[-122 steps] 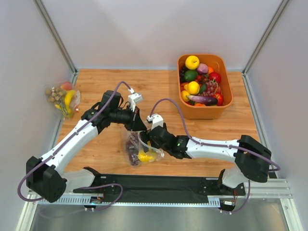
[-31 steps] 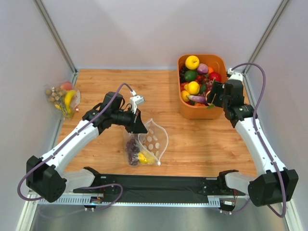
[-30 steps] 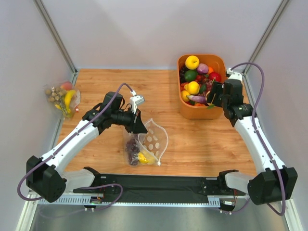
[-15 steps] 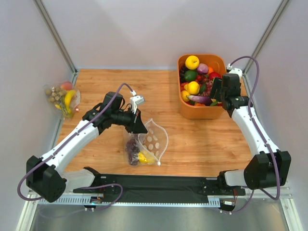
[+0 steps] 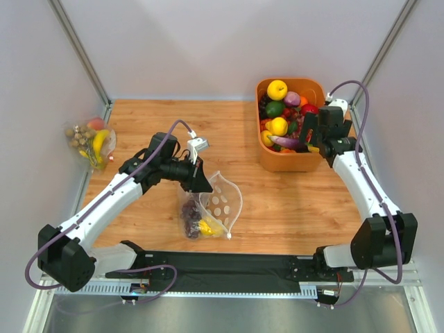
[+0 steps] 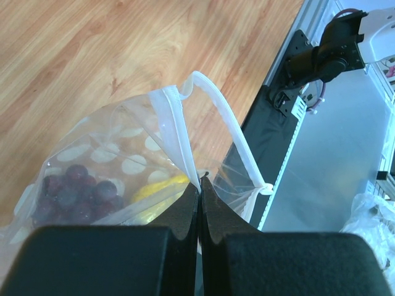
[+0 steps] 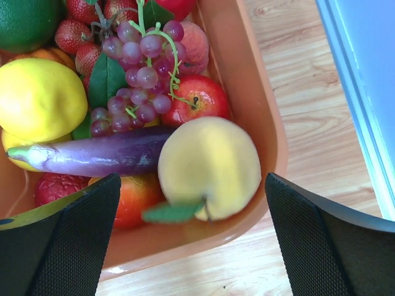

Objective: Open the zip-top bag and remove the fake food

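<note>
**Top external view.** The zip-top bag [image 5: 220,201] lies on the wooden table [image 5: 152,118] in the lower middle of the frame, just above the black base rail [image 5: 229,265]. It is clear plastic with rows of pale round spots, and its mouth gapes toward the right. At its lower left end sit a bunch of dark purple grapes [image 5: 189,214] and a small yellow fruit [image 5: 209,226]. The left gripper [image 5: 202,183] rests at the bag's upper edge. At the upper right, the right gripper [image 5: 310,137] hangs over the right side of the orange bin [image 5: 295,164], which is heaped with fake fruit and vegetables. A second clear bag with a banana and nuts [image 5: 90,139] lies against the left wall, well apart from everything else.

**Left wrist view.** The bag [image 6: 117,154] fills the lower left, its white zip strip [image 6: 174,132] parted into two loops. The grapes [image 6: 74,192] and yellow fruit [image 6: 155,188] show through the plastic. The black fingers [image 6: 179,216] are pressed together, pinching the bag's rim where the strips meet.

**Right wrist view.** The fingers [image 7: 62,243] stand wide apart at the lower corners and hold nothing. Between them, inside the bin [image 7: 247,80], rests a round pale-yellow fruit [image 7: 210,163] with a green leaf. It touches a purple eggplant [image 7: 92,157] and a red apple [image 7: 203,98]. The bin also holds red grapes [image 7: 139,74] and a lemon [image 7: 40,98].
</note>
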{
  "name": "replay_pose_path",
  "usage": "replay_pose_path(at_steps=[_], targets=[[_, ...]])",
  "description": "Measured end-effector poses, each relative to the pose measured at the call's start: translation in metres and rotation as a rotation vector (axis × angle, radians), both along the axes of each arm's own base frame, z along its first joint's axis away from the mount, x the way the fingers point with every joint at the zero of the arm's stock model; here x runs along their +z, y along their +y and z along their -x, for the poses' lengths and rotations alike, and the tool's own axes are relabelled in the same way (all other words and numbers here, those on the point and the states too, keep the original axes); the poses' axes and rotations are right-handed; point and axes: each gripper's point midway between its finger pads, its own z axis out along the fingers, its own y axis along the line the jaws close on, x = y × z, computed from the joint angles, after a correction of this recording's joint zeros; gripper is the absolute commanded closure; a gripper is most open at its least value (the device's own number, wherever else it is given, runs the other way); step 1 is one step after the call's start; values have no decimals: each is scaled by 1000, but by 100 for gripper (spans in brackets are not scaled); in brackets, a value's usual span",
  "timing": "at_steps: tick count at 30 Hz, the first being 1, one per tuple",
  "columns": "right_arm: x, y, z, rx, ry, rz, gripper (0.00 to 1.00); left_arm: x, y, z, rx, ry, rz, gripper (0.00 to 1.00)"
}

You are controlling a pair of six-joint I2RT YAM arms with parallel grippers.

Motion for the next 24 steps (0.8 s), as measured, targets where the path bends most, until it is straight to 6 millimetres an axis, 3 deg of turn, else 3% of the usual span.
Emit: replay_pose_path(at_steps=[4,8,14,19,24], targets=[[15,-3,5,-1,-35,14,0,0,0,0,-2,-4,-1,100],[46,-2,17,17,-123,-5,2,0,0,0,-3,-5,-1,100],[87,16,59,96,-323,-130,8,0,-1,1,-9,-7,-1,100],[98,42,87,208,-410,-271,12,0,-1,1,-9,-7,-1,100],[95,77,106,332,-407,-377,15,0,-1,1,-9,-7,-1,100]])
